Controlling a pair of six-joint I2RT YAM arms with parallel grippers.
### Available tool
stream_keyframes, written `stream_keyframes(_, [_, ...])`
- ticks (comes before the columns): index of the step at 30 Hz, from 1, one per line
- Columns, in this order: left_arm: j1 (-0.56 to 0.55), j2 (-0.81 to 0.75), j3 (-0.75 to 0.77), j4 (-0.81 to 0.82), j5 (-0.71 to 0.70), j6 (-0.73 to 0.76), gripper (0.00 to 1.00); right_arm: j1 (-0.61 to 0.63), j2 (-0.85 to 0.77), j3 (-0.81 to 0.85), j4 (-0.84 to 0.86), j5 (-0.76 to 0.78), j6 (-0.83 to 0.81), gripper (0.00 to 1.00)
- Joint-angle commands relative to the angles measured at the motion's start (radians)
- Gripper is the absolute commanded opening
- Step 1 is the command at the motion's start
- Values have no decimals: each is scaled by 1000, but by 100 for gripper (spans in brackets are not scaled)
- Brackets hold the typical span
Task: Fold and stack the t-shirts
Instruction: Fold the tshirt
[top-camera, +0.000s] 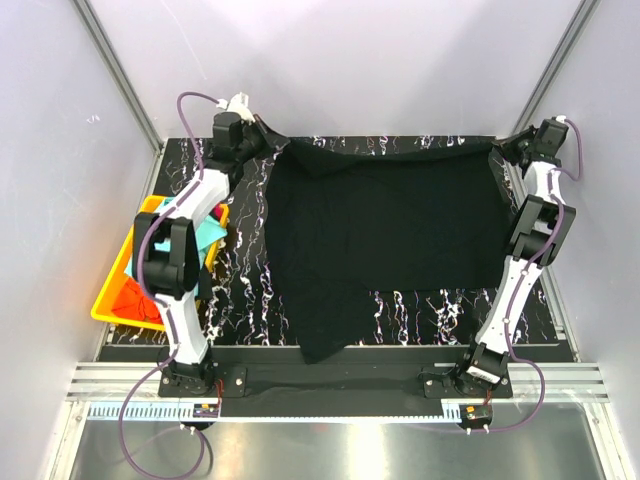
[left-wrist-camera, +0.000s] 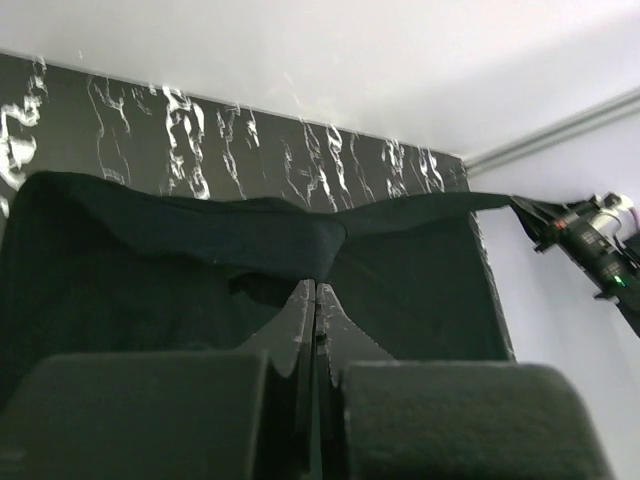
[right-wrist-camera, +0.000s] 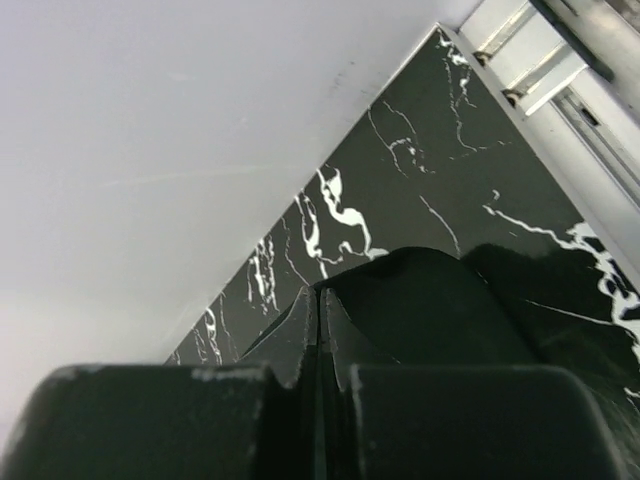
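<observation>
A large black t-shirt (top-camera: 385, 225) lies spread over the dark marbled table, its near left part hanging toward the front edge. My left gripper (top-camera: 268, 135) is shut on the shirt's far left corner, the cloth (left-wrist-camera: 230, 240) bunched at its fingertips. At the far right my right gripper (top-camera: 497, 150) is shut on the shirt's other far corner (right-wrist-camera: 430, 300). The far edge of the shirt runs taut between the two. A turquoise shirt (top-camera: 210, 228) and an orange-red shirt (top-camera: 135, 298) lie in the yellow bin.
The yellow plastic bin (top-camera: 105, 310) stands at the left edge of the table, partly under my left arm. White walls and metal frame posts close in the back and both sides. A metal rail (top-camera: 330, 385) runs along the near edge.
</observation>
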Motion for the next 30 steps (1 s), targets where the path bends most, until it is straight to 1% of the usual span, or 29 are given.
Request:
stream_keyframes(1, [-7,-134,-82,26,36,-31,0,-36,-105,19,-67,53,-67,0])
stream_keyframes(3, [-9,-162,-137,19,30,-43,0,-36,-116,11,-108,71,-87,0])
stream_keyframes(9, [-10,-226,-217,-24,46,-69,0,-41,-156,-59,-133,79,-115,0])
stream_keyframes(16, [-20,-249,-272,-43,73,-95,0,-46,-223,-150,-134,131,-132,0])
stream_keyframes(25, [-20,-282,-292,-153,65,-28,0,-47,-283,-273,-140,157,-178,0])
stream_keyframes(30, [-20,-301,-333,-166,63,-21,0,-47,-304,-310,-157,180,-210,0])
